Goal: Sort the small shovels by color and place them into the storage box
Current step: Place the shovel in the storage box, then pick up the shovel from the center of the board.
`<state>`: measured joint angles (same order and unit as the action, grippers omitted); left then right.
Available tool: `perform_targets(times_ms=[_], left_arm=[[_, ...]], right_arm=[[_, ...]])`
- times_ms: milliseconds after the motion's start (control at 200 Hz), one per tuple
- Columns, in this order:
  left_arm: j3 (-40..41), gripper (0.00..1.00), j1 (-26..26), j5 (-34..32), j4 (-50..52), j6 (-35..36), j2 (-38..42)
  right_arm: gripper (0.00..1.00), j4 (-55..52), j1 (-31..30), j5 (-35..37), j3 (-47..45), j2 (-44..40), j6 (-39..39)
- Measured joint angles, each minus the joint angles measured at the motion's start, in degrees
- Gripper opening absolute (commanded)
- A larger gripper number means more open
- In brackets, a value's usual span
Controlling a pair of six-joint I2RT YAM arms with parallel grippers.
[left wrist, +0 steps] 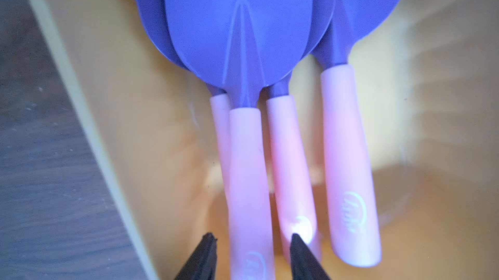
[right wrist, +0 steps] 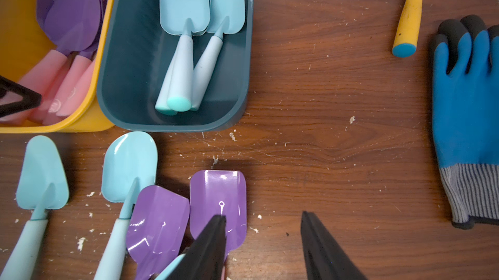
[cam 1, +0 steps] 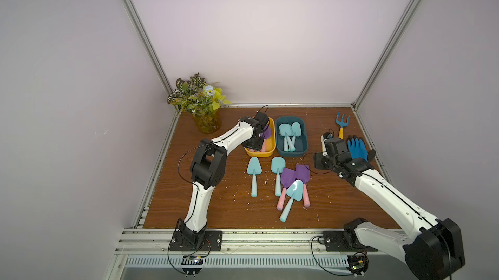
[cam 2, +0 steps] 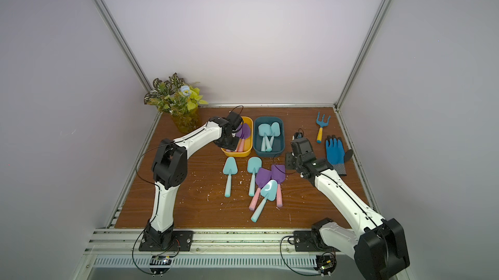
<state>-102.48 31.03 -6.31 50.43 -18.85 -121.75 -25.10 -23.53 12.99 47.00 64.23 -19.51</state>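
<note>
Four purple shovels (left wrist: 237, 22), pink-handled, stacked in yellow box (cam 1: 260, 154); left gripper (left wrist: 253, 238) down among handles, jaws parted either side of one, not touching. Light-blue shovels (cam 1: 285, 130) in teal box (cam 1: 291, 154) alongside. On table (cam 1: 216, 211): three stray light-blue shovels (cam 1: 253, 166), two stray purple shovels (cam 1: 287, 177). Right gripper (right wrist: 263, 216) over table beside those, jaws spread, nothing between.
</note>
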Motion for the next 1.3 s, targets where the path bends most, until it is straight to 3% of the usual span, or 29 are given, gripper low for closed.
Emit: perform_targets(times_ms=[320,500,806,1296], left_arm=[[0.8,0.64,0.2,-3.5,-0.9,-0.7,18.5],[10.3,0.65,0.4,-5.8,-2.8,-1.3,27.2],[27.8,0.66,-0.3,-6.4,-4.8,-2.2,32.0],[33.5,0.67,-1.9,-6.0,-9.6,-2.1,36.8]], right_arm=[[0.52,-1.9,0.0,-4.0,-0.2,-0.2,-2.0],[0.52,-2.7,0.0,-7.7,-4.9,-2.9,-5.5],[0.5,-5.8,-4.5,-13.0,-14.6,-9.2,-15.0],[0.55,-8.6,-13.0,-15.1,-16.9,-11.4,-23.6]])
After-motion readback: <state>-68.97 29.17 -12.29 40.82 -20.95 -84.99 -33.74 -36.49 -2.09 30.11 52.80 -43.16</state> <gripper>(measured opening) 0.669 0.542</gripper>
